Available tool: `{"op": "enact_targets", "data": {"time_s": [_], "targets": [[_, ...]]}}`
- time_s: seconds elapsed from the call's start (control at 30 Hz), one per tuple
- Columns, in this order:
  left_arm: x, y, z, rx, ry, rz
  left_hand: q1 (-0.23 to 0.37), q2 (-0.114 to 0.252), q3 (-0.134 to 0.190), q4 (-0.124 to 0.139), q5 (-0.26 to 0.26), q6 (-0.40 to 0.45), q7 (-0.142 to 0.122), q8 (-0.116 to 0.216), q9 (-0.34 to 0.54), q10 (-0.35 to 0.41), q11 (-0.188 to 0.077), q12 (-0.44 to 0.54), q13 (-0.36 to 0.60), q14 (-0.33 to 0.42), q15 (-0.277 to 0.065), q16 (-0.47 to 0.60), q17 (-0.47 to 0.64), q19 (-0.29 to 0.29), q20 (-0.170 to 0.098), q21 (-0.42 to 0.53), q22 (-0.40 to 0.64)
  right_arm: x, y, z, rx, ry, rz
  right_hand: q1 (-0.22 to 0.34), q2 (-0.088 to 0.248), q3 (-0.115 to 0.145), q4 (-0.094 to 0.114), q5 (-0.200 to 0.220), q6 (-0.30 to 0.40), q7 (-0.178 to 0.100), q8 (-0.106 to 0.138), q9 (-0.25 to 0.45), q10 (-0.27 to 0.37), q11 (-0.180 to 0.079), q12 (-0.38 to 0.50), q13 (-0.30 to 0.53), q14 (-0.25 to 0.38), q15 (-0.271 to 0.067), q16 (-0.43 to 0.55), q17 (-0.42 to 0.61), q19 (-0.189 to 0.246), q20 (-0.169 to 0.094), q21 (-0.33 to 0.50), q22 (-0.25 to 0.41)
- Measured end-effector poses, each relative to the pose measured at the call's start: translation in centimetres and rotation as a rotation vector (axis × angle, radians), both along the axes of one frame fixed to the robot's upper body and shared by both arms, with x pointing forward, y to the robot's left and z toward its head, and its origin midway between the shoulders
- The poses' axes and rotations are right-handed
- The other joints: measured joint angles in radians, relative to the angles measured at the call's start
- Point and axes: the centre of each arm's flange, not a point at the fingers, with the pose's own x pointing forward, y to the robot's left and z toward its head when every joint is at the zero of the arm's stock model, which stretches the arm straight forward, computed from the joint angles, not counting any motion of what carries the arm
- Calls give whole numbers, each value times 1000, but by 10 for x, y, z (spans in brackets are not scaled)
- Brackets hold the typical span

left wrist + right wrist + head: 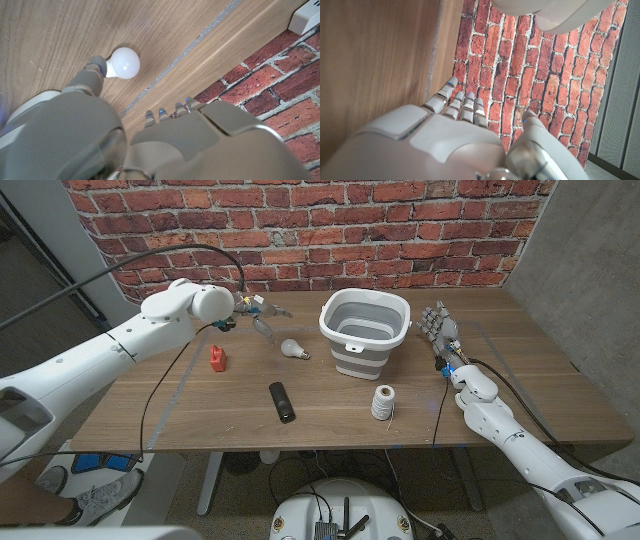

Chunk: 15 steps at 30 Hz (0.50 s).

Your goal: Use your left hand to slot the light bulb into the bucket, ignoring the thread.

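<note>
The light bulb lies on its side on the table, toward the back edge and just left of the bucket, apart from its wall. The bucket stands upright, mouth up and empty as far as I can see, so the bulb need only be lifted over the rim and let down.

The left hand hangs above the table behind the bulb, near the back edge, fingers spread and holding nothing. In the left wrist view the thumb reaches down close beside the bulb's base, though I cannot tell whether it touches; the other fingertips point off toward the brick wall. It looks to me like an approach, with the grasp not yet made.

The right hand stands on edge near the right side of the bucket, fingers loose and apart, holding nothing, seemingly parked out of the way.

The spool of thread stands near the front edge below the bucket, well off the bulb's route. A small red thing and a black remote lie to the left.
</note>
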Motion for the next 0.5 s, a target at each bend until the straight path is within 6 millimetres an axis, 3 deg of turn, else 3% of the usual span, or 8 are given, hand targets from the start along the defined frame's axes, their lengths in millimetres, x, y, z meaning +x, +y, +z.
{"op": "enact_targets", "data": {"time_s": [0.13,0.5], "targets": [[3,-4,-1,29,-5,4,7,7,-3,3,0,-21,0,0,0,-2,2,0,4,0,14,0,0,0,18,0,0,0,0,0,-2,2,-2,0,0,0,0,0,0,0,0,0,0,0,0,0,0,0,0,0,0,0,-3,0],[13,-17,-11,77,-14,9,7,7,-13,6,0,-29,8,0,0,0,14,8,5,0,14,10,0,2,41,4,0,-2,-1,-2,-3,9,-8,0,0,0,0,0,0,0,0,0,0,0,0,0,0,0,0,-5,0,0,-11,0]]}}
